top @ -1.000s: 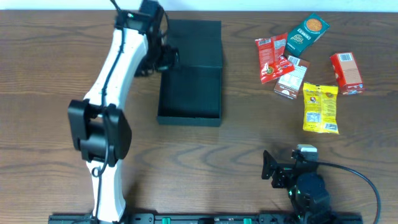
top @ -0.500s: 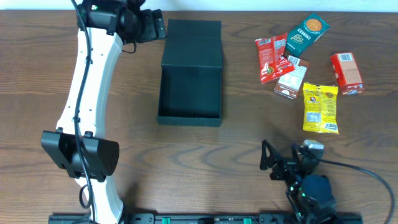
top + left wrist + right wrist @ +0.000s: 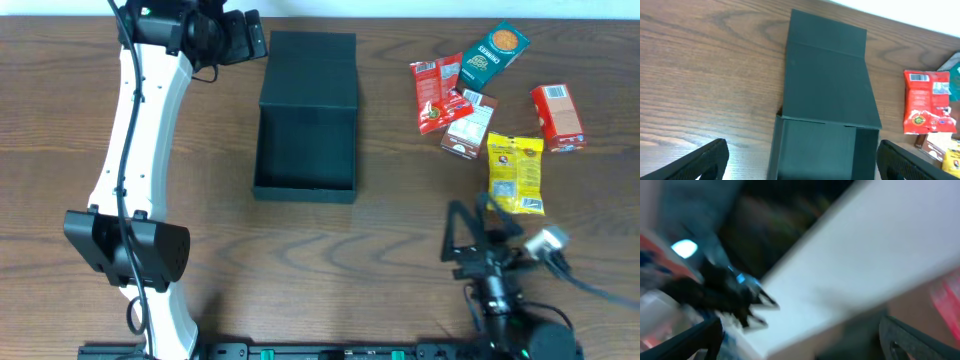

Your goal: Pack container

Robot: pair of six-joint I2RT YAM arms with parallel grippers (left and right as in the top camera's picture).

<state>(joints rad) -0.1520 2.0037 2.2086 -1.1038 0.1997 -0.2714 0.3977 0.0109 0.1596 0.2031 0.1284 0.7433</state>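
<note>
- Overhead view: nearest the front edge, on the right, the right gripper (image 3: 455,243) hangs over the bare wooden table (image 3: 330,250). Its fingers are spread wide and nothing is between them.
- The right wrist view is smeared by blur. Only two dark fingers (image 3: 687,340) can be made out, set far apart at the lower corners.
- Just beyond that gripper lies a yellow packet (image 3: 516,174), flat on the wood.
- Left of centre sits the container (image 3: 305,150), with its long axis running from near to far.
- The open tray is the near end and faces up. The flap lid (image 3: 308,65) is folded back flat on the table, pointing at the far edge, and the hinge line crosses from left to right.
- Well apart from the container, on the right, is a loose cluster of snacks. It holds a red carton (image 3: 556,117), a brown-and-white packet (image 3: 468,128) and a red packet (image 3: 436,92).
- A teal packet (image 3: 494,50) lies farthest back in that cluster.
- At the far left, the left gripper (image 3: 256,35) hangs just beside the lid's far left corner without touching it.
- Its fingers are wide apart and hold nothing. In the left wrist view they sit at the lower corners, with the lid and the tray's hinge end between them.
</note>
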